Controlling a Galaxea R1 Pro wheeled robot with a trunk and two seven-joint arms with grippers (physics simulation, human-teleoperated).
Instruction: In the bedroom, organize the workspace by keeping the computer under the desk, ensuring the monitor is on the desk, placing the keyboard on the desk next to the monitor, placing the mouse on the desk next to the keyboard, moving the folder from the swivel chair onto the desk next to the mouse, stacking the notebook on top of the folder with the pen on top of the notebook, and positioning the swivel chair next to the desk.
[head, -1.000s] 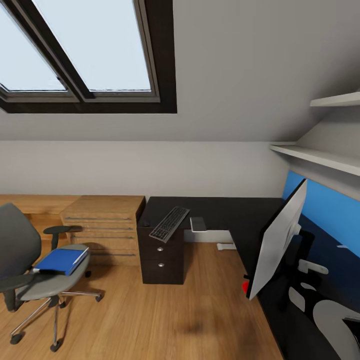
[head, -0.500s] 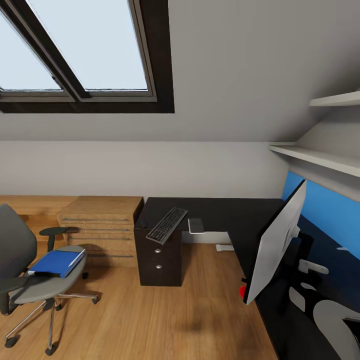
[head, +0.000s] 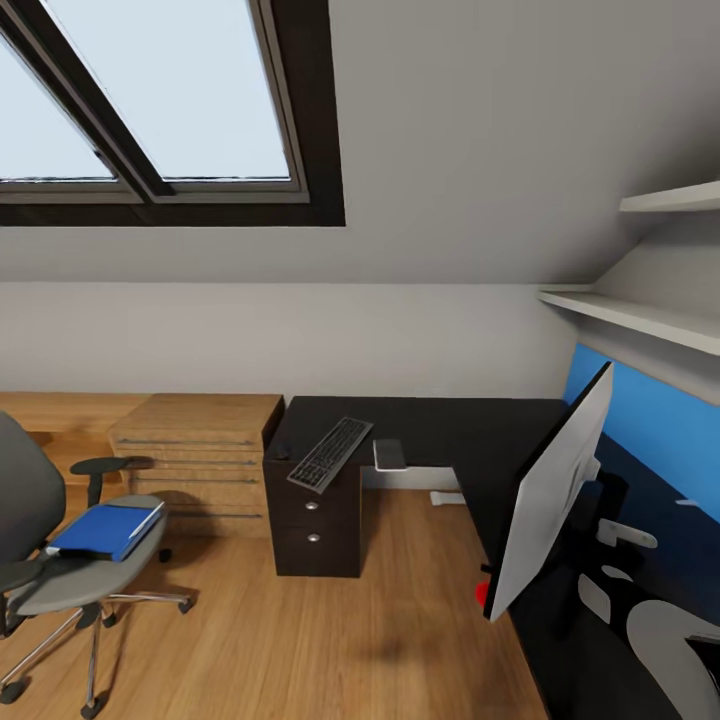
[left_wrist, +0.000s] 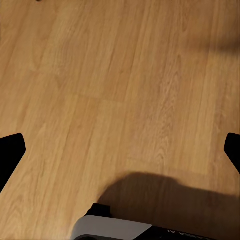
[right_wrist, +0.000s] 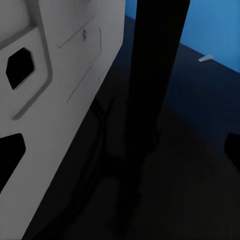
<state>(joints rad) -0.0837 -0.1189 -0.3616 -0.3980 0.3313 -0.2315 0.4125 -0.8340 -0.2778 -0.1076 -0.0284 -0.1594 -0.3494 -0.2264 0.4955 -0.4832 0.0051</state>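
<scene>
Head view, progress entry: monitor (head: 552, 490) at 4 o'clock and keyboard (head: 329, 453) on desk (head: 450, 425); folder (head: 103, 529) at 8 o'clock unmoved on swivel chair (head: 60, 570); both grippers' fingers apart, empty.

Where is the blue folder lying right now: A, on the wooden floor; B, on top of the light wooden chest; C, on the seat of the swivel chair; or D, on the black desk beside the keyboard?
C: the head view shows the blue folder lying flat on the grey seat of the swivel chair, apart from the desk.
</scene>
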